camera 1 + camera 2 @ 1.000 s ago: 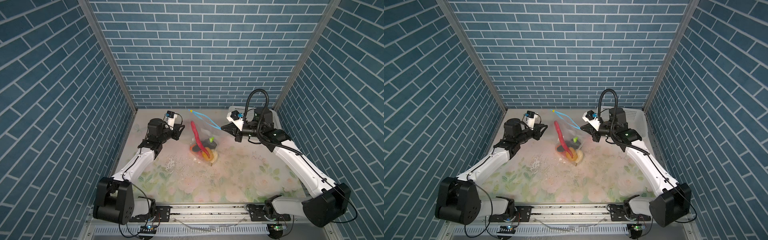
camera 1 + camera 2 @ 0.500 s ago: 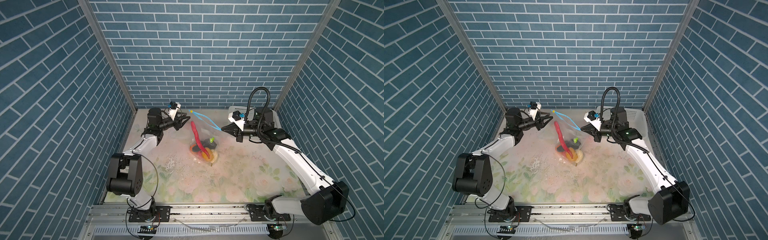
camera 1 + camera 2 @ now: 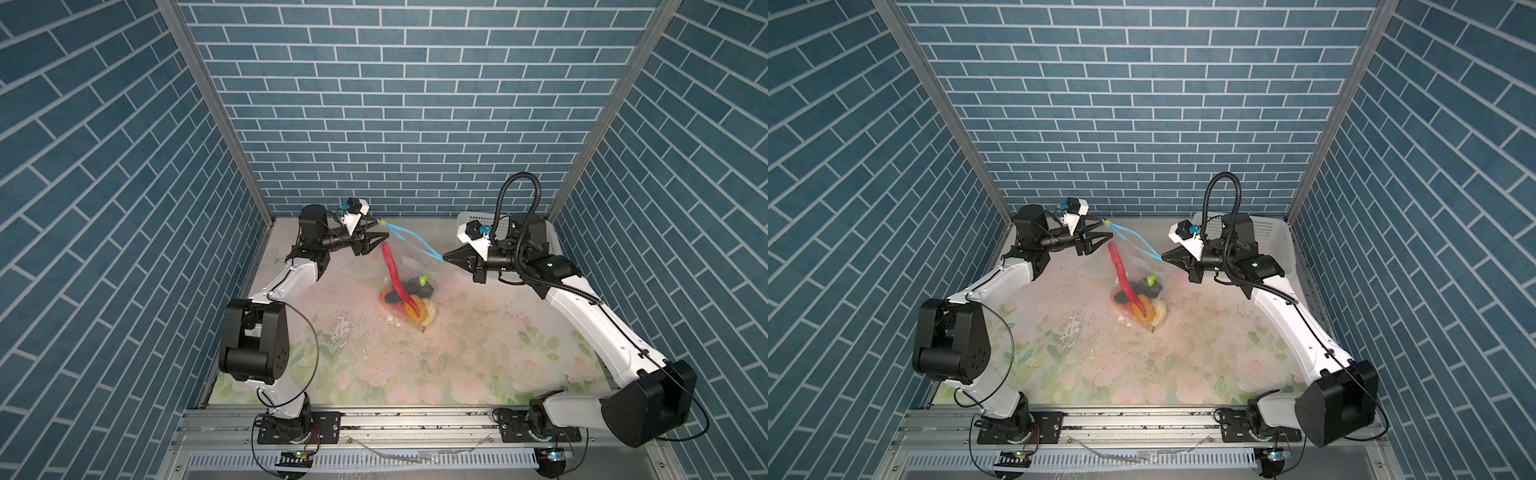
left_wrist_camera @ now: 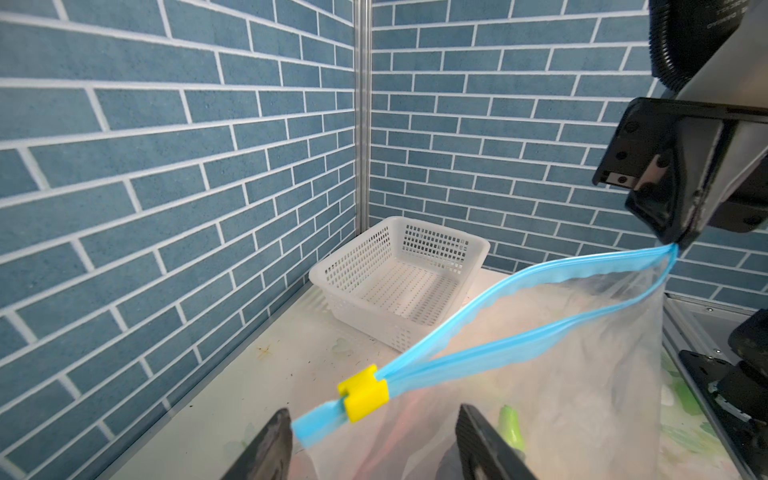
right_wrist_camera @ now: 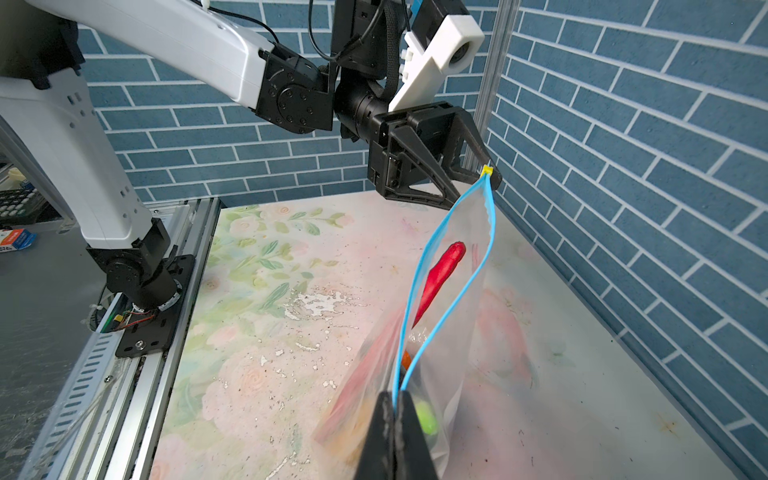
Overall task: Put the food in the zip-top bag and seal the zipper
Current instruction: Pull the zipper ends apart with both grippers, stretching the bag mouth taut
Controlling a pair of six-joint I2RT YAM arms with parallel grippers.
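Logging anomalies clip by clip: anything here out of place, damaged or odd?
The zip-top bag, pinched by the right tool, has its zipper gaping, with the long red strip poking toward the mouth. The table mat is flaked white mid-table.

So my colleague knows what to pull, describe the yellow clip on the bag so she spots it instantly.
Start at the clear zip-top bag that the right gripper holds up by one corner. Follow its light blue zipper from there toward the open left gripper. The slider is the small blocky clip straddling that strip, the only yellow piece on it.
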